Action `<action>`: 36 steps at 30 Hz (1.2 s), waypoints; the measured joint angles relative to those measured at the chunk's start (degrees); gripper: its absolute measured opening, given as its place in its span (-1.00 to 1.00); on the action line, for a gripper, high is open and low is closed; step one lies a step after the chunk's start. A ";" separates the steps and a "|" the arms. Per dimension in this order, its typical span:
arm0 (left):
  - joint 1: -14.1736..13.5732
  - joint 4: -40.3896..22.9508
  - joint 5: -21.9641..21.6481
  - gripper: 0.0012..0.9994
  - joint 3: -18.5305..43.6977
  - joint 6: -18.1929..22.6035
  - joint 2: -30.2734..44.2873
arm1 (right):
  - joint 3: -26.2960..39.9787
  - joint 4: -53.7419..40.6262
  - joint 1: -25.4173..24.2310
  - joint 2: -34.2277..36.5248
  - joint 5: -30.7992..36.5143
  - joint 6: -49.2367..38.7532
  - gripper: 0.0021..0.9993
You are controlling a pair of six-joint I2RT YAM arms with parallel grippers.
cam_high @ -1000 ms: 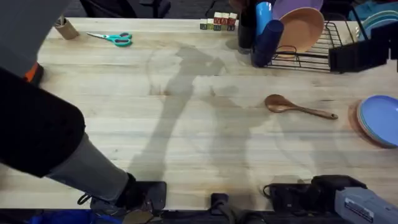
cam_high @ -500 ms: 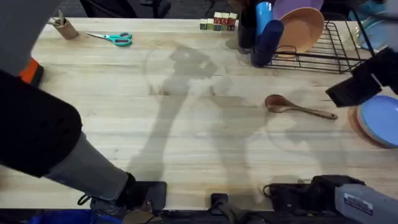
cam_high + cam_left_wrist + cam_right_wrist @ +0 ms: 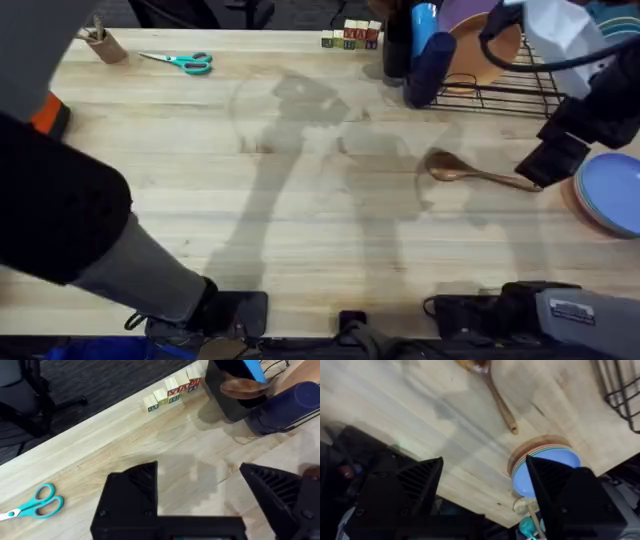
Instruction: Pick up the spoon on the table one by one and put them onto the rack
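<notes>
Right claw point(image 3: 548, 165) hangs over the right part of the tabletop point(image 3: 300, 220), at the handle end of the spoon point(image 3: 480, 172), its black fingers point(image 3: 415, 485) spread wide with nothing between them. In the right wrist view the spoon point(image 3: 492, 391) lies flat on the wood beyond the gap between those fingers, apart from them.

The spoon lies bowl to the left, handle running to the right and slightly toward the arms' bases. Just beyond its handle tip sits a stack of plates point(image 3: 610, 192), blue on top, at the right edge of the tabletop. Farther back stands the rack point(image 3: 510, 85), a black wire frame at the far right corner, holding an orange plate point(image 3: 490, 45) and, at its left end, a dark blue cup point(image 3: 428, 68) lying on its side.

Left claw point(image 3: 200, 500) is up out of the overhead view, fingers wide apart and empty. Its wrist view looks down on teal scissors point(image 3: 35, 505) and a row of small blocks point(image 3: 172, 394) along the far edge. A small cardboard tube point(image 3: 103, 43) stands near the far left corner.
</notes>
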 joint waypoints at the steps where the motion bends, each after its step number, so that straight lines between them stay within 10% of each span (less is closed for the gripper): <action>1: 0.01 -0.10 0.00 0.99 0.00 0.00 0.00 | 0.00 -0.02 0.00 0.32 0.00 0.00 1.00; 13: 0.01 -0.10 0.00 0.99 0.00 0.15 0.00 | -1.42 1.29 -3.34 1.27 -3.28 -8.87 1.00; 36: 0.01 -0.12 0.00 0.99 0.00 0.15 0.00 | -29.40 33.78 -6.48 3.20 -3.72 -17.06 1.00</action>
